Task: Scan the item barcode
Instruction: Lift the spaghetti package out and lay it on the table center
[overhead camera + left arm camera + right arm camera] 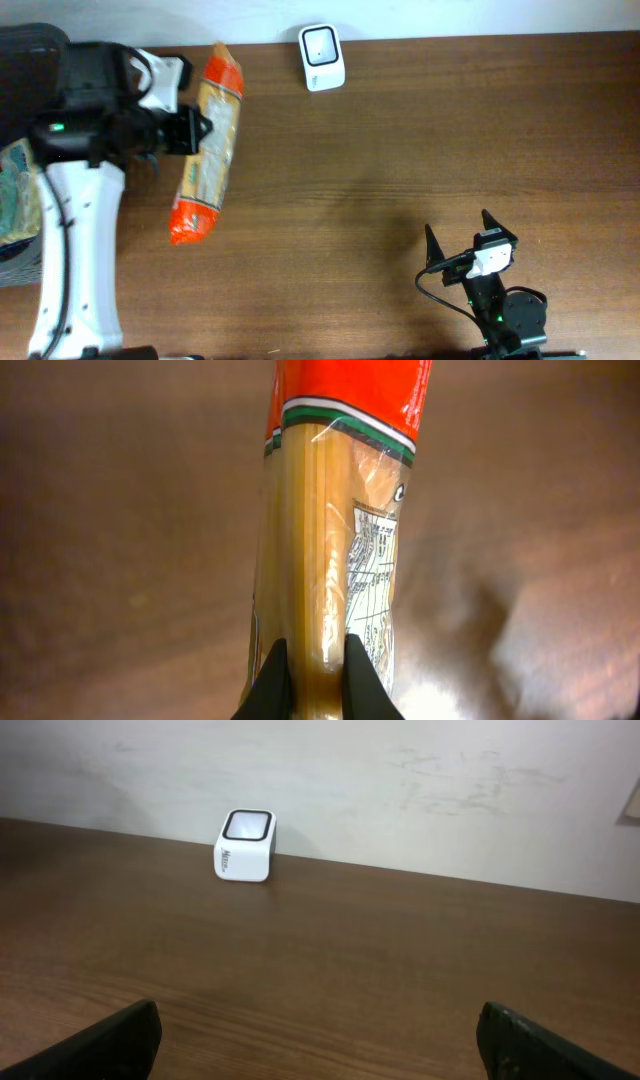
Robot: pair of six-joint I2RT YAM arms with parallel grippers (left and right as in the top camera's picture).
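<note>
The item is a long clear packet of spaghetti (pixel 207 145) with orange-red ends, hanging over the left part of the table. My left gripper (pixel 197 132) is shut on its upper middle. In the left wrist view the packet (pixel 335 510) runs up from between the black fingertips (pixel 272 678), with a printed label on its right side; no barcode shows. The white barcode scanner (pixel 322 57) stands at the table's far edge, to the right of the packet, and also shows in the right wrist view (pixel 245 845). My right gripper (pixel 460 235) stands open and empty near the front right.
A dark basket (pixel 20 255) holding other packaged goods sits at the left edge under the left arm. A pale wall (pixel 400 780) rises right behind the scanner. Bare wooden tabletop (pixel 400 150) lies between the two arms.
</note>
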